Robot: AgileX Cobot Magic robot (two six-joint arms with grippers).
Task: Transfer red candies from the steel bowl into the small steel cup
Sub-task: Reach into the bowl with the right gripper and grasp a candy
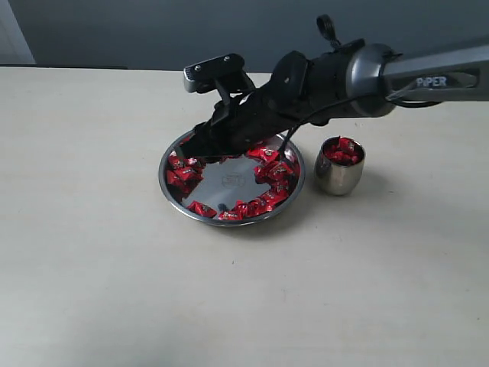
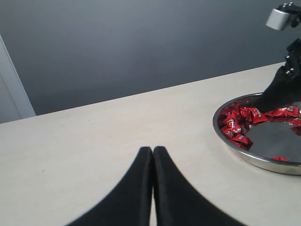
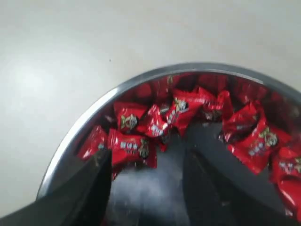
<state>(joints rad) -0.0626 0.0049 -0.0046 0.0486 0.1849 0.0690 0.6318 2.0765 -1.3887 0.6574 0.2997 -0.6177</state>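
The steel bowl (image 1: pixel 172 187) sits mid-table with red candies (image 1: pixel 271 172) ringed round its mirror bottom. To its right stands the small steel cup (image 1: pixel 340 177), with a few red candies (image 1: pixel 341 151) inside. My right gripper (image 1: pixel 200 151) reaches across into the bowl's far left side. In the right wrist view that gripper (image 3: pixel 146 157) is open, its fingers apart over the bare bottom, with red candies (image 3: pixel 131 147) just ahead by the bowl rim (image 3: pixel 84 127). My left gripper (image 2: pixel 153 151) is shut and empty over the table, left of the bowl (image 2: pixel 235 150).
A pale tabletop (image 1: pixel 99 252) stretches round the bowl, with a dark wall behind. The right arm's body (image 1: pixel 367 76) hangs over the space between bowl and cup.
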